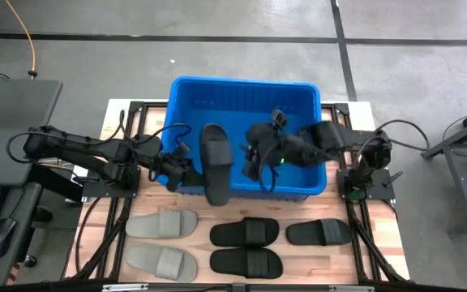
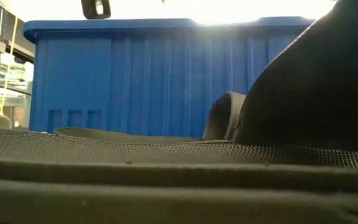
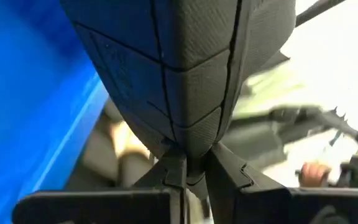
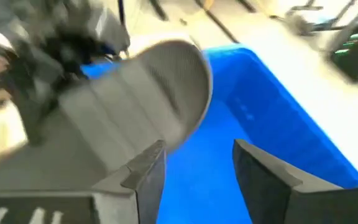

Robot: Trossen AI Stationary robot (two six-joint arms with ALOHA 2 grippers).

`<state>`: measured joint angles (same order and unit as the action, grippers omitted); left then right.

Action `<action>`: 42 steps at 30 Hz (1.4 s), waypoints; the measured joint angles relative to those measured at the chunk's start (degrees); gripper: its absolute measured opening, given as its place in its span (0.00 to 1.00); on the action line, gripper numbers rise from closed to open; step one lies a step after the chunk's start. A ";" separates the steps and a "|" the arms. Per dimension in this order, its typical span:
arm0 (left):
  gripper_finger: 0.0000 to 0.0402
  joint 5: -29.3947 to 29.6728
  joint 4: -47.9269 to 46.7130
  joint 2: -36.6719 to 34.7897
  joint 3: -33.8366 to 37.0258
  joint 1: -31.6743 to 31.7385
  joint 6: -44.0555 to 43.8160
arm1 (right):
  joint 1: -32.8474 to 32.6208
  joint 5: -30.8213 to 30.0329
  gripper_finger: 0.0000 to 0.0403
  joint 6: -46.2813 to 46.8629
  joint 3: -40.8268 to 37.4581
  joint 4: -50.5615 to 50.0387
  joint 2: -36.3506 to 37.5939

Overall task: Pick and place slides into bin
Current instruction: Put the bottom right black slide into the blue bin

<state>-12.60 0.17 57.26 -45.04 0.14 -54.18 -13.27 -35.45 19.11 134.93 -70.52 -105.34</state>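
No legible writing. Black slide (image 1: 215, 165), textured sole, clamped in left gripper (image 1: 186, 170) jaws over ribbed blue plastic bin (image 1: 186, 97); right gripper (image 1: 254, 160) jaws parted, empty, at 3 o'clock.

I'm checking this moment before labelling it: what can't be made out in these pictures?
- Low view: the bin interior is blocked by the bin's own wall, and most of the table by a black slide near the lens.
- Left wrist view: the held slide fills the picture, hiding the bin floor.
- Right wrist view: motion blur; the right pincer is open, empty.
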 joint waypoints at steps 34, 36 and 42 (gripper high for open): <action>0.05 -11.39 0.99 -7.74 0.09 -0.13 11.72 | 25.14 68.24 0.50 9.38 -0.09 20.84 -4.60; 0.05 -11.48 1.12 -7.87 0.09 -0.13 11.75 | 24.73 69.21 0.50 9.55 -0.09 22.86 -5.76; 0.05 -11.43 1.05 -8.15 0.09 -0.11 11.75 | 23.68 70.12 0.49 10.14 -0.07 25.92 -8.13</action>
<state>-24.03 1.21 49.10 -44.95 0.03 -42.44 10.41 34.67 29.25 134.87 -44.60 -113.47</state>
